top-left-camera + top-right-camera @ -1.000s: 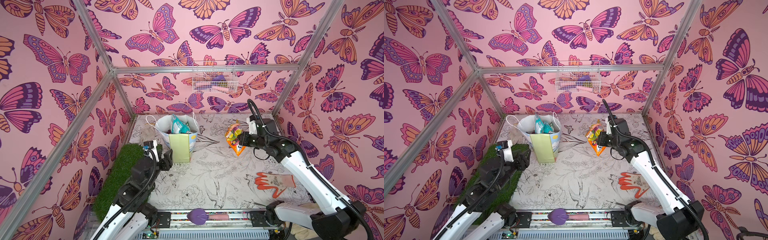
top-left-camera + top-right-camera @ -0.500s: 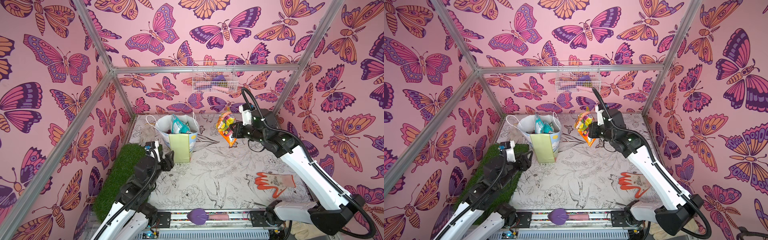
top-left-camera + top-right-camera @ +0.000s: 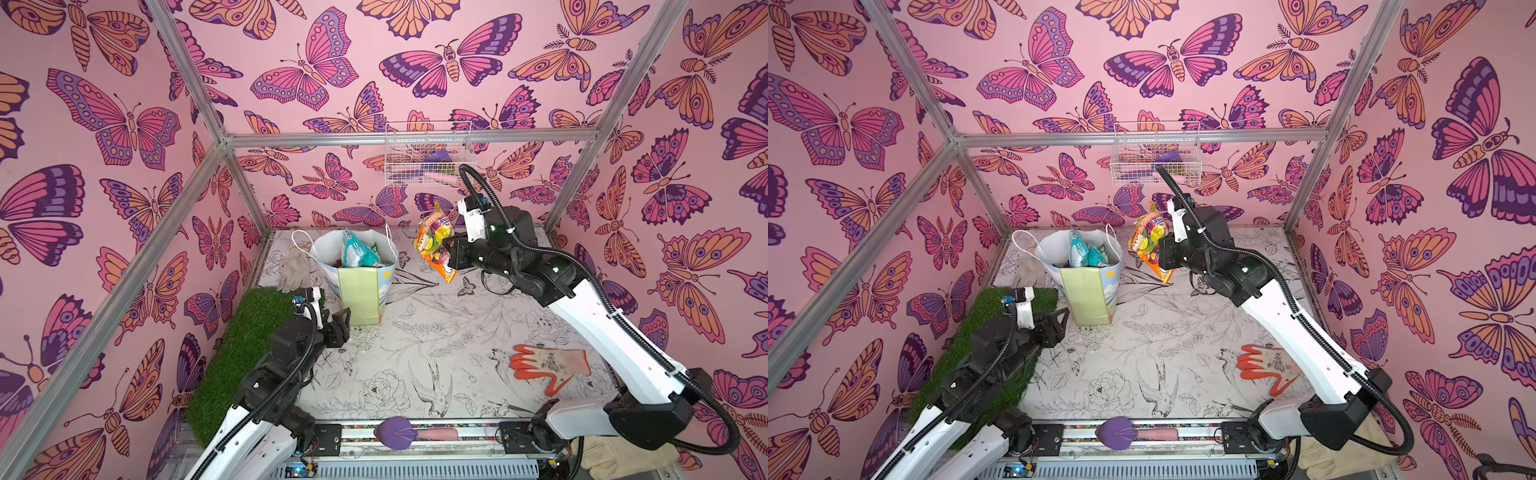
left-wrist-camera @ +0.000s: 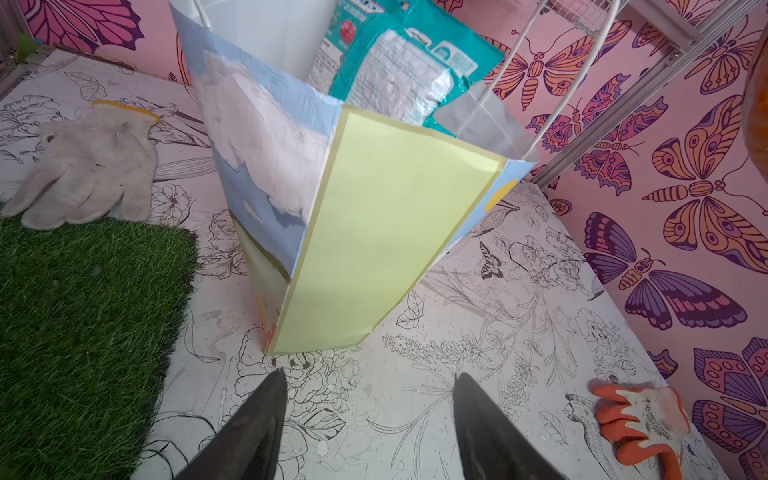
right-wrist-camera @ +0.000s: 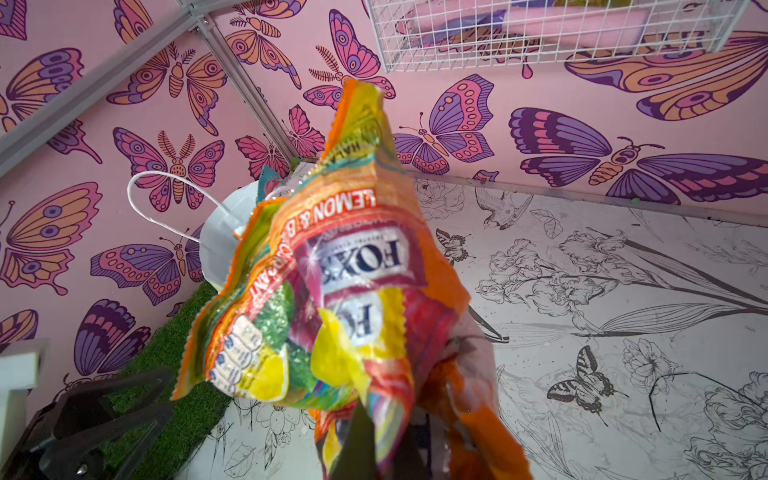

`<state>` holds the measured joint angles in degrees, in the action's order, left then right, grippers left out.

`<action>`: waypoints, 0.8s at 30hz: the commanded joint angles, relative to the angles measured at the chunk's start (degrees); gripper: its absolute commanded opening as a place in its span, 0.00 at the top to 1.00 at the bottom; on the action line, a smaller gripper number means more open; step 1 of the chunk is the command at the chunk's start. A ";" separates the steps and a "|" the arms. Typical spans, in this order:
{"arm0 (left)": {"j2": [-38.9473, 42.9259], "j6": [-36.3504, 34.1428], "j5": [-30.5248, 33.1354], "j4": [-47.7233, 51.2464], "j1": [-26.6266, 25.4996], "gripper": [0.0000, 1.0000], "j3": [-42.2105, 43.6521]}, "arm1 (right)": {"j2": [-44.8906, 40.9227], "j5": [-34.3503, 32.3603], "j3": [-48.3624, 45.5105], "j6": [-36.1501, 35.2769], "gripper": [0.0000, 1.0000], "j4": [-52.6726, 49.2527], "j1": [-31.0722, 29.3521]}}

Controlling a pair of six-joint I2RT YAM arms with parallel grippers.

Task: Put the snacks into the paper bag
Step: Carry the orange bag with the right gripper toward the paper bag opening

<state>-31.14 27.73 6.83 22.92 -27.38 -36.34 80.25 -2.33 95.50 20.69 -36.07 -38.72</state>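
In both top views one paper bag [image 3: 359, 297] stands upright at the back left of the table [image 3: 415, 353], with two teal packets [image 3: 355, 251] poking from its mouth. One orange Fox's bag [image 3: 434, 245] hangs in the air just right of that mouth, clamped in the right gripper [image 3: 451, 253]. Two gloves lie well apart: a grey-white glove [image 3: 294, 270] beside the grass mat [image 3: 245, 345] and an orange-and-grey glove [image 3: 548, 365] on the right. One wire basket [image 3: 428, 156] hangs on the back wall. In the left wrist view the left gripper [image 4: 368, 411] has its fingers [image 4: 266, 415] spread and holds nothing, just short of the paper bag's near corner, with bare table on either side. In the right wrist view the Fox's bag [image 5: 353, 291] covers most of the paper bag, leaving only its white rim and one cord handle [image 5: 166, 183] showing.
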 commanded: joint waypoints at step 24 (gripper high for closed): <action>4.46 0.04 -5.04 0.92 0.28 0.36 4.47 | 8.17 -5.97 13.95 -5.03 1.00 -2.06 -7.31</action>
<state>-27.38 27.70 2.85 23.20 -27.38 -33.15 87.68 -6.94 106.13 17.28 -38.70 -45.17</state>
